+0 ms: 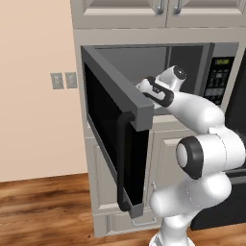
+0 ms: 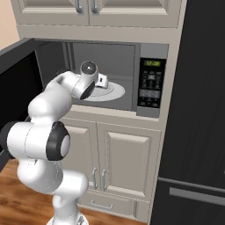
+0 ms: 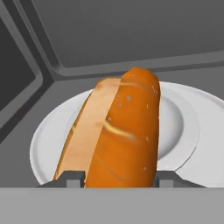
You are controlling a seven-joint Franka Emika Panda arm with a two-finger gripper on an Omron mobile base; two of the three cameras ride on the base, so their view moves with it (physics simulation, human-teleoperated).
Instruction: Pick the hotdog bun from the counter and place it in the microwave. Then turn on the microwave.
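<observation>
- Microwave [image 2: 132, 66]: door [image 1: 115, 144] swung wide open toward the left, black glass and black bar handle [image 1: 122, 161] facing out into the room.
- Keypad [image 2: 151, 85] on the right of the microwave front, green display lit at its top.
- Arm reaches into the open cavity; the hand sits over the white turntable plate [image 2: 112, 93] inside.
- Gripper [image 3: 119, 180]: jaws partly closed, clamped on the bun [image 3: 118, 131]. One dark fingertip shows on each side of the bun's near end in the hand view, both pressed against it.
- Bun is inside the microwave cavity, over the plate. It points away from the hand toward the grey back wall, orange crust on one side and pale cut face on the other.
- Cannot tell whether the bun's underside touches the plate or hangs just above it.
- In the base views the bun itself is hidden by the hand and wrist.
- Pale cabinet doors [image 2: 118, 162] below the microwave, more cabinets above it.
- Tall black fridge [image 2: 197, 110] just right of the microwave.
- Wood floor [image 1: 43, 206] below; beige wall with two switch plates [image 1: 64, 80] to the left.
</observation>
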